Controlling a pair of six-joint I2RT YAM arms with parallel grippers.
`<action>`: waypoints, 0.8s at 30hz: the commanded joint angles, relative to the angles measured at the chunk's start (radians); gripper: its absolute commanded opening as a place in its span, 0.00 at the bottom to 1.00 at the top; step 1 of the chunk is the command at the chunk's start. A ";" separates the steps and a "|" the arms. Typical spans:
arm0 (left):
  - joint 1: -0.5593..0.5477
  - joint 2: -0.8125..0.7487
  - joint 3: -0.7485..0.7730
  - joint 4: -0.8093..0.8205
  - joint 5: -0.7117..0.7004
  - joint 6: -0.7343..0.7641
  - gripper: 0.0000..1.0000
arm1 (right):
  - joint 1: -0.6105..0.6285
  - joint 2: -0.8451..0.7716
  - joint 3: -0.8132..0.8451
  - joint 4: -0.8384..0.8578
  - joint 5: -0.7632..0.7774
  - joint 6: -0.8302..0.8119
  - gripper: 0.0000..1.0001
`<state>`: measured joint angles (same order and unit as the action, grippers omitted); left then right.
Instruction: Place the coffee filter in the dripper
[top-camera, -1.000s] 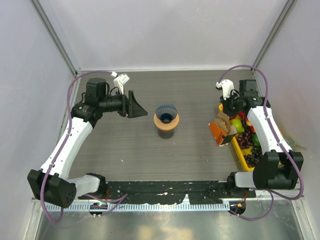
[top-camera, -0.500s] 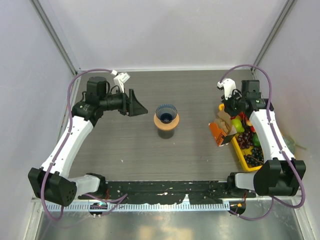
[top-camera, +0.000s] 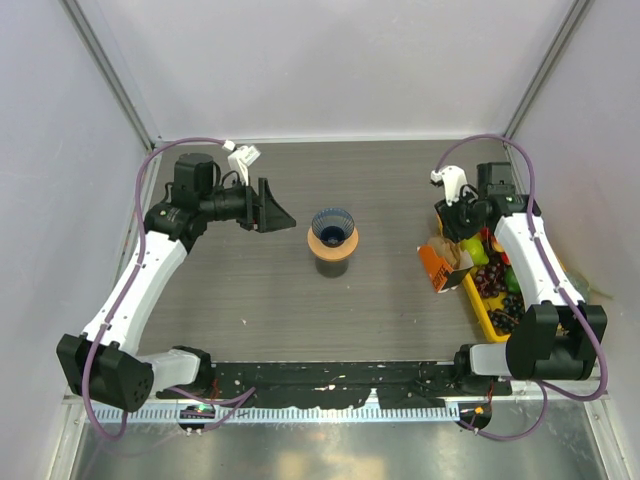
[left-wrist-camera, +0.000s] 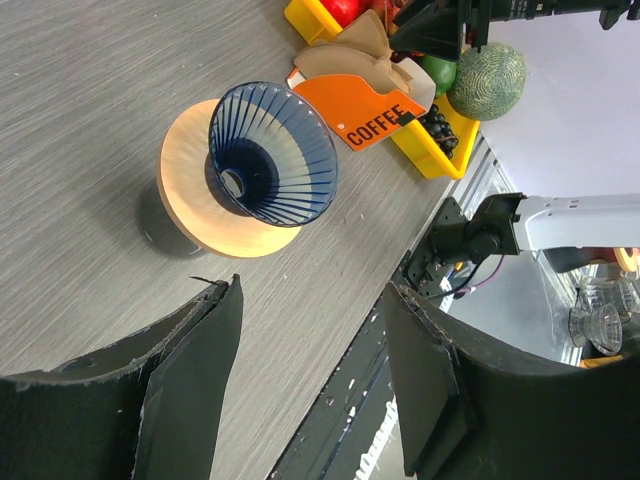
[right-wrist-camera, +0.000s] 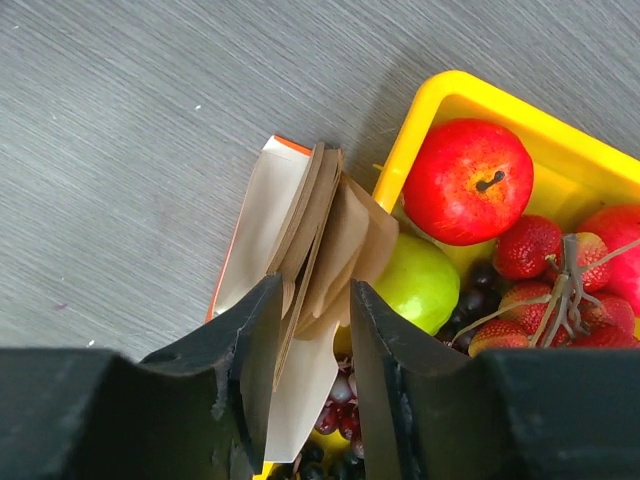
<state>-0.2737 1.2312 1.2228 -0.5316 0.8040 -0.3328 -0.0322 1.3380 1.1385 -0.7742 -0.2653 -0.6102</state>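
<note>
**Right end effector over the filters; dripper empty at mid-surface**

The dripper stands upright near the middle of the grey surface. Its blue ribbed cone opens upward and sits in its wooden ring. The left wrist view looks into the cone, and no paper lies inside.

The filter is one of a fanned stack of tan papers. The stack stands out of the open top of an orange box at the right side of the surface, well apart from the dripper. The box lies just beside a yellow tray of fruit, which holds a red apple, a green apple, strawberries and dark grapes.

The right end effector hangs over the box. Its fingers are parted by a narrow gap, one on each side of the stack, and the lower edges of the papers run into that gap. Whether the pads touch the paper cannot be told from the pictures.

The left end effector is held above the surface at the left, well apart from the dripper and pointing toward it. Its fingers are spread wide and hold nothing.
</note>
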 joint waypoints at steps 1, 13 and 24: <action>-0.002 -0.006 0.021 0.039 0.006 0.009 0.65 | -0.006 0.006 0.072 -0.034 -0.035 0.030 0.41; -0.002 0.001 -0.002 0.071 0.011 -0.012 0.65 | -0.098 0.039 0.075 0.036 0.011 0.092 0.34; -0.002 0.014 0.003 0.076 0.012 -0.014 0.65 | -0.103 0.108 0.086 0.052 -0.041 0.119 0.34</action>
<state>-0.2737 1.2446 1.2201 -0.5053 0.8043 -0.3408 -0.1322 1.4334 1.1881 -0.7624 -0.2810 -0.5121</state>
